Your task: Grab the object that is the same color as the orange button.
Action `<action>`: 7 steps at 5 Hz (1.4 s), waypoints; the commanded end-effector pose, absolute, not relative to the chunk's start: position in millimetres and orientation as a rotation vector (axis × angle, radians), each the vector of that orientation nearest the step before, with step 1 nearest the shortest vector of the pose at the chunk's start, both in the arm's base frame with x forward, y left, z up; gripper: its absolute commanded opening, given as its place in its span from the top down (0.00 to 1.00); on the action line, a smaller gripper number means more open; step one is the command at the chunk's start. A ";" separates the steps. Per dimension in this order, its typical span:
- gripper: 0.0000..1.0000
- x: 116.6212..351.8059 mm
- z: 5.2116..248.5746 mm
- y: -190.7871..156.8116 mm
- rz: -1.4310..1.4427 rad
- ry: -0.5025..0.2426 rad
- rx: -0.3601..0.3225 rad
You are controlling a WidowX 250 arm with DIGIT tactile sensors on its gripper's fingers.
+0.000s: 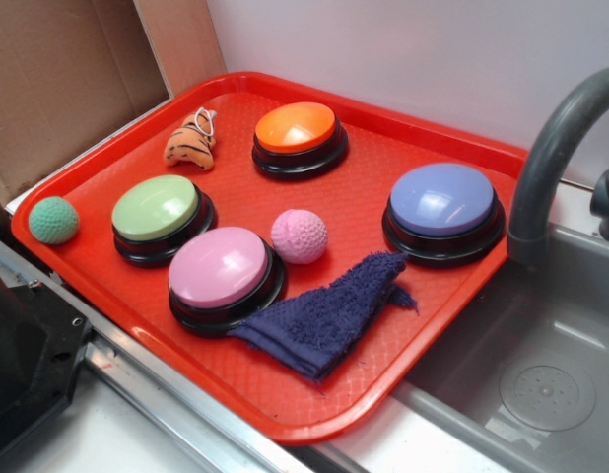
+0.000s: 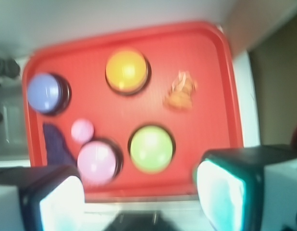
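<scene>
The object, a small orange plush toy (image 1: 191,144) with dark stripes and a white string loop, lies on the red tray (image 1: 403,148) at its far left, left of the orange button (image 1: 298,133). In the blurred wrist view the toy (image 2: 179,91) sits to the right of the orange button (image 2: 127,71). My gripper (image 2: 139,199) hangs high above the tray, open, with nothing between its two fingers. The gripper does not show in the exterior view.
On the tray also stand a green button (image 1: 159,215), a pink button (image 1: 223,273) and a purple button (image 1: 443,209). A pink knitted ball (image 1: 300,236), a green knitted ball (image 1: 53,219) and a dark blue cloth (image 1: 329,315) lie there too. A faucet (image 1: 551,158) and sink (image 1: 541,374) are at the right.
</scene>
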State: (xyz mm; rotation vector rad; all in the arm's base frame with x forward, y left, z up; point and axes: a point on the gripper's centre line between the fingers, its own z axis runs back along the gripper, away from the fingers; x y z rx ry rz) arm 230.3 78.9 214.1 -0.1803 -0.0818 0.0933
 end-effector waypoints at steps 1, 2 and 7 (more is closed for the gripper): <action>0.00 270.0 177.2 129.4 0.309 -0.013 -0.064; 0.00 270.8 152.9 124.0 0.311 0.052 -0.052; 0.00 279.4 49.1 120.6 0.234 0.276 0.043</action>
